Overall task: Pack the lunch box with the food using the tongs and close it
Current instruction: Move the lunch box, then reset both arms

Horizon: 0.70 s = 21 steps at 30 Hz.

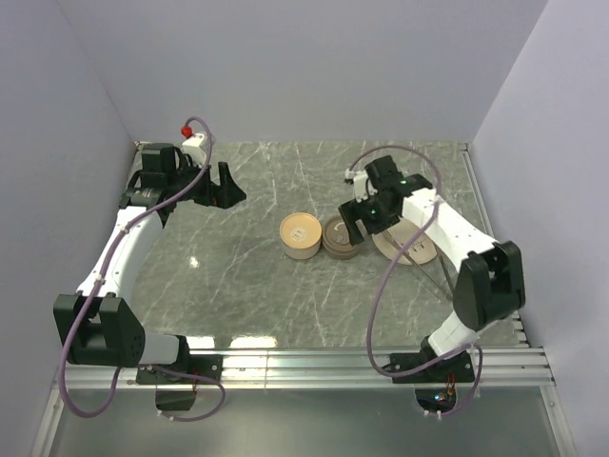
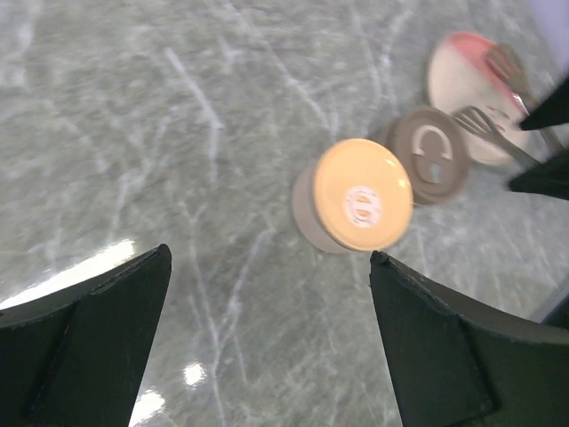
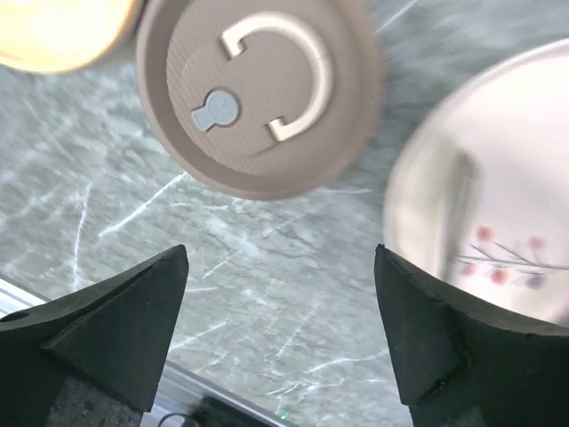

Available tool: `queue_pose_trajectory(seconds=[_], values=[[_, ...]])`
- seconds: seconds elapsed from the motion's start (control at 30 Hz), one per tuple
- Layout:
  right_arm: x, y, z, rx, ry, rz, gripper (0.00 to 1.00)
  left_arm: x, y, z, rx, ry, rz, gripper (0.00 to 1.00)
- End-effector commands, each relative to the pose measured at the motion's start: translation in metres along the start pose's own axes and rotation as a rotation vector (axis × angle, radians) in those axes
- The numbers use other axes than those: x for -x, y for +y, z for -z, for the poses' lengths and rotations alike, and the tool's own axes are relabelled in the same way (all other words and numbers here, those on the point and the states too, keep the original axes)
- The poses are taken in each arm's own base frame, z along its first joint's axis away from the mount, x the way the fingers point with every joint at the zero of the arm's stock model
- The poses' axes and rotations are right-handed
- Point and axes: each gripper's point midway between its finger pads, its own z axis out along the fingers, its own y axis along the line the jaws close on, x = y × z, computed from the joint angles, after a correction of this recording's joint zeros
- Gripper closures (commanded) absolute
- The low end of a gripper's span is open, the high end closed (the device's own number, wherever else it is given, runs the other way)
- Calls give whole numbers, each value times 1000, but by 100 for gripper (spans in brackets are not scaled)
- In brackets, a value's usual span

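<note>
Seen from above, the lunch box is two round tubs standing close side by side at the middle of the counter (image 1: 238, 286). One is a cream-lidded tub (image 1: 303, 234); the other, on its right-edge side, is a brown-lidded tub (image 1: 340, 238). Both lids are on, so what is inside is hidden. One pale plate (image 1: 419, 249) lies just beside the brown-lidded tub toward the right edge, partly under the right arm. The right hand (image 1: 363, 217) hovers over the brown-lidded tub, and the left hand (image 1: 226, 186) hangs near the far left corner. Bare counter runs broadly toward the left and near edges.

In the left wrist view, the left hand's fingers are spread wide with nothing between them. Beyond them the brown lid shows a C-shaped handle. One pair of tongs (image 2: 484, 124), blurred, lies across the pink-rimmed plate.

In the right wrist view, the right hand's fingers also stand wide apart and empty. They are above bare counter between the brown lid and the plate, which has a flower sprig printed on it.
</note>
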Motion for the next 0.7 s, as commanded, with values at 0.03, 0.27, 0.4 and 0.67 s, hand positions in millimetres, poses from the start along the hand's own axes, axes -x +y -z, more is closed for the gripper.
queue_pose_trajectory(seconds=[0.03, 0.27, 0.4, 0.67], values=[[41, -16, 50, -53, -197, 27, 6, 24, 27, 8, 189, -72, 25, 1], [49, -24, 77, -50, -343, -60, 0, 20, 44, 8, 283, -17, 108, 1], [46, -27, 81, -90, -483, -197, 0, 1, 53, 8, 319, 18, 86, 1], [23, -18, 79, -70, -547, -174, 0, -29, 64, 17, 380, 35, 14, 0]])
